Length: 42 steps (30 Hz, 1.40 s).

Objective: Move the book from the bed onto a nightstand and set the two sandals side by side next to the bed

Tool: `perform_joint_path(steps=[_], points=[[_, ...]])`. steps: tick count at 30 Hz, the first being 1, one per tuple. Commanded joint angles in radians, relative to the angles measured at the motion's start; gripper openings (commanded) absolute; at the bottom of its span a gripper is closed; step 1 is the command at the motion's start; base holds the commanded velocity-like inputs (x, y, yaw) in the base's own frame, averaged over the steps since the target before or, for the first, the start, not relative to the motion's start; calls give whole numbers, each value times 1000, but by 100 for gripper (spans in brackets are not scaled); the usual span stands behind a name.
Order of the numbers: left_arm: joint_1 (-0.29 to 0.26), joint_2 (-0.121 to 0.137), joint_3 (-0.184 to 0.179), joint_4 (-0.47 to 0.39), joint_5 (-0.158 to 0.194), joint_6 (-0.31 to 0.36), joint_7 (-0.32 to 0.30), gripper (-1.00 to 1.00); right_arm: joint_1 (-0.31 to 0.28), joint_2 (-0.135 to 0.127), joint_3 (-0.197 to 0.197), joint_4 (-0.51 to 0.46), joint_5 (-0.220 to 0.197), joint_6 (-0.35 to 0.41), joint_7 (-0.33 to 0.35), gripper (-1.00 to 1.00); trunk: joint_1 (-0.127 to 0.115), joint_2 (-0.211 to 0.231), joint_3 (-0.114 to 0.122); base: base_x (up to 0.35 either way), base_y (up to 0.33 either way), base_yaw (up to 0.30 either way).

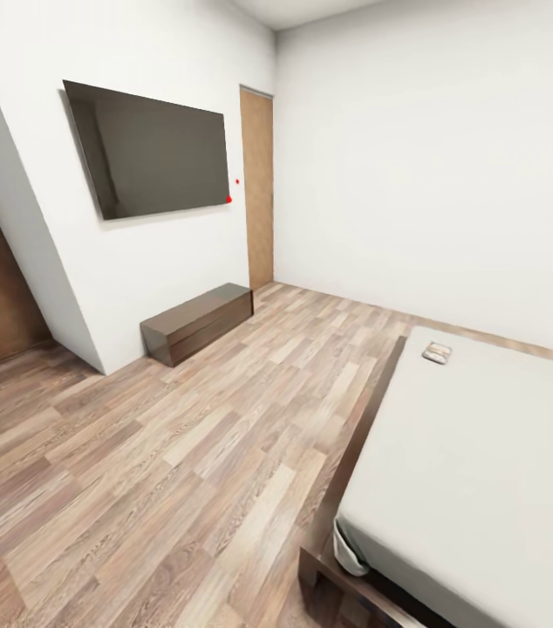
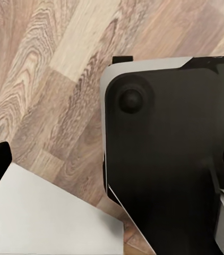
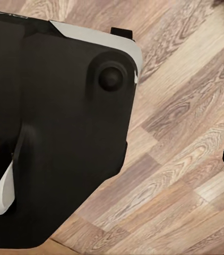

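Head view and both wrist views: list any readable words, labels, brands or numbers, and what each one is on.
No readable text.
Book on the bed: the cover is too small and blurred to read.
Wall TV: blank dark screen; two red dots beside it, no characters.
Low cabinet: no label.
Wrist views: wood floor and dark robot body, no markings.

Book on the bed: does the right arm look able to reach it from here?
Probably not yet. The book lies at the bed's far corner, across the mattress, and the right wrist view looks down at floor beside the robot's base.
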Motion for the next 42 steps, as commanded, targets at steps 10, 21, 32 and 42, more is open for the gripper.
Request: perform_joint_path(steps=[10, 21, 32, 42], points=[[-1, 1, -9, 1, 5, -2, 4, 100, -1, 1, 8, 2, -10, 1, 0, 100, 1, -2, -7, 0, 0, 249], [-1, -1, -8, 1, 5, -2, 4, 100, -1, -3, 8, 3, -11, 1, 1, 100, 1, -2, -12, 0, 0, 249], [-1, 1, -8, 1, 5, -2, 4, 100, -1, -19, 8, 3, -13, 1, 1, 100, 1, -2, -17, 0, 0, 249], [-1, 0, -8, 1, 5, -2, 4, 100, -1, -18, 6, 1, -13, 1, 1, 100, 1, -2, -21, 0, 0, 249]])
